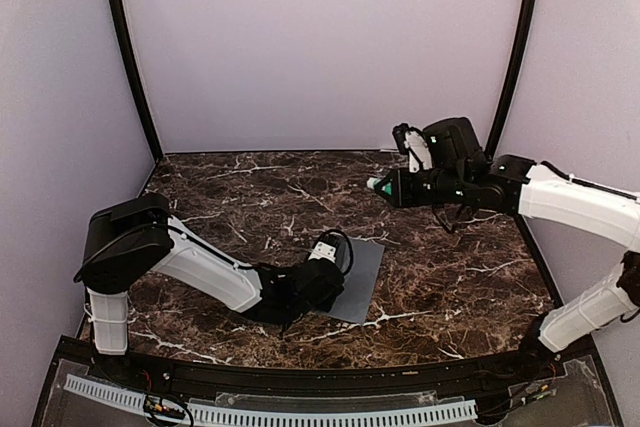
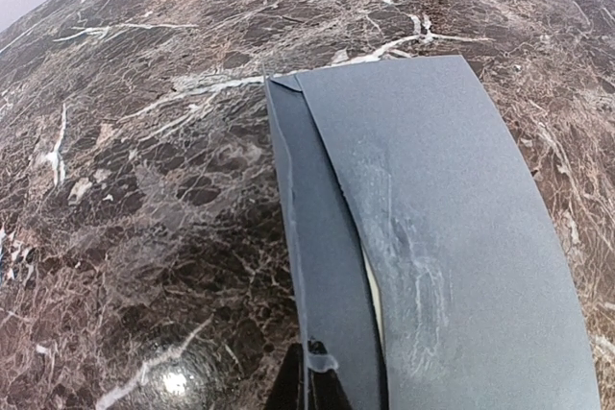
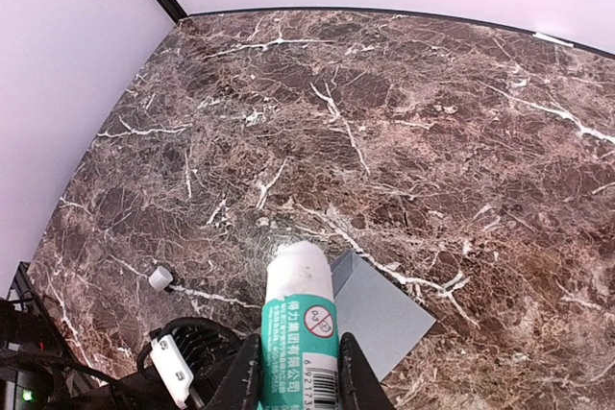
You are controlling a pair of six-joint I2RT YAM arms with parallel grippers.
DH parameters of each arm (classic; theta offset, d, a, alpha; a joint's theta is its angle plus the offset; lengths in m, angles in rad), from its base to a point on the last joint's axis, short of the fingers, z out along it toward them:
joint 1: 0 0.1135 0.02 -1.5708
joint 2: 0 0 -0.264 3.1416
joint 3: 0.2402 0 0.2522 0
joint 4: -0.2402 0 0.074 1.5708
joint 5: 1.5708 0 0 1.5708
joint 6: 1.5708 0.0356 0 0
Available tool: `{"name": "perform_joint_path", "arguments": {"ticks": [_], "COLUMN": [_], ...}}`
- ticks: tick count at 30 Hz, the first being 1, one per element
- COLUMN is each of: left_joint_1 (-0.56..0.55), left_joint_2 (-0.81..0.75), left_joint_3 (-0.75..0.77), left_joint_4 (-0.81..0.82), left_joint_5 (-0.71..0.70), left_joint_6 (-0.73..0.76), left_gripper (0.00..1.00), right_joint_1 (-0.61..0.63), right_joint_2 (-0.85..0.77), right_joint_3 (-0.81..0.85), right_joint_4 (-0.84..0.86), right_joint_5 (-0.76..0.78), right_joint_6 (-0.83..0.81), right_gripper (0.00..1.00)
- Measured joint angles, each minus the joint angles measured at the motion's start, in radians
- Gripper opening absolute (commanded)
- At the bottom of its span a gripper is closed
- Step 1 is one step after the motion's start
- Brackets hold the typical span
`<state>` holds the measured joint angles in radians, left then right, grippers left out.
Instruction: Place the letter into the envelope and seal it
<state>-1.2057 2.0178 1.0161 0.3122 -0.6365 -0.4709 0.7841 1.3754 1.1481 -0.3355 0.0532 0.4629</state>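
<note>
The dark blue-grey envelope lies flat on the marble table, also in the left wrist view and the right wrist view. My left gripper is shut on the edge of its flap and holds it partly raised; from above it shows at the envelope's left side. Only a thin pale sliver of the letter shows inside under the flap. Whitish glue streaks mark the envelope. My right gripper is shut on an uncapped white-and-green glue stick, raised at the back right.
A small white cap lies on the table left of the envelope. The left arm's wrist sits low beside the envelope. Purple walls enclose the table on three sides.
</note>
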Motion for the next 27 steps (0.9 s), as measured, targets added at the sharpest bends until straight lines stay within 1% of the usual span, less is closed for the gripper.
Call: {"name": "perform_joint_path", "arguments": {"ticks": [2, 3, 4, 5, 6, 7, 9, 11, 14, 15, 18, 24, 27], "left_joint_1": [0.000, 0.000, 0.000, 0.000, 0.000, 0.000, 0.000, 0.000, -0.002, -0.004, -0.011, -0.035, -0.069], "left_joint_2": [0.000, 0.000, 0.000, 0.000, -0.001, -0.002, -0.011, -0.034, -0.097, -0.131, -0.245, -0.439, -0.528], "left_joint_3": [0.002, 0.004, 0.005, 0.005, 0.005, 0.005, 0.005, 0.004, -0.013, -0.029, -0.089, -0.215, -0.278], "left_joint_4": [-0.003, -0.008, -0.011, -0.016, -0.017, -0.019, -0.019, -0.018, 0.008, 0.022, 0.072, 0.171, 0.217], "left_joint_5": [0.002, 0.007, 0.014, 0.020, 0.029, 0.034, 0.052, 0.079, 0.114, 0.126, 0.150, 0.203, 0.246], "left_joint_6": [0.005, 0.007, 0.012, 0.019, 0.024, 0.033, 0.047, 0.072, 0.131, 0.158, 0.254, 0.471, 0.601], "left_gripper": [0.15, 0.25, 0.30, 0.38, 0.42, 0.49, 0.57, 0.62, 0.68, 0.70, 0.74, 0.76, 0.75], "right_joint_1": [0.000, 0.000, 0.000, 0.000, 0.000, 0.000, 0.000, 0.000, 0.000, 0.000, 0.000, 0.000, 0.000], "right_joint_2": [-0.046, -0.067, -0.086, -0.104, -0.118, -0.141, -0.175, -0.206, -0.251, -0.265, -0.303, -0.365, -0.372], "right_joint_3": [-0.057, -0.085, -0.110, -0.134, -0.150, -0.178, -0.211, -0.233, -0.253, -0.254, -0.255, -0.259, -0.259], "right_joint_4": [0.026, 0.042, 0.061, 0.078, 0.092, 0.122, 0.151, 0.178, 0.195, 0.194, 0.178, 0.107, 0.058], "right_joint_5": [0.004, 0.005, 0.005, 0.004, 0.002, -0.006, -0.026, -0.053, -0.104, -0.120, -0.169, -0.269, -0.307], "right_joint_6": [-0.002, -0.003, -0.006, -0.009, -0.011, -0.016, -0.024, -0.034, -0.040, -0.040, -0.034, 0.015, 0.050], "right_gripper": [0.00, 0.00, 0.00, 0.00, 0.00, 0.00, 0.00, 0.00, 0.00, 0.00, 0.00, 0.00, 0.00]}}
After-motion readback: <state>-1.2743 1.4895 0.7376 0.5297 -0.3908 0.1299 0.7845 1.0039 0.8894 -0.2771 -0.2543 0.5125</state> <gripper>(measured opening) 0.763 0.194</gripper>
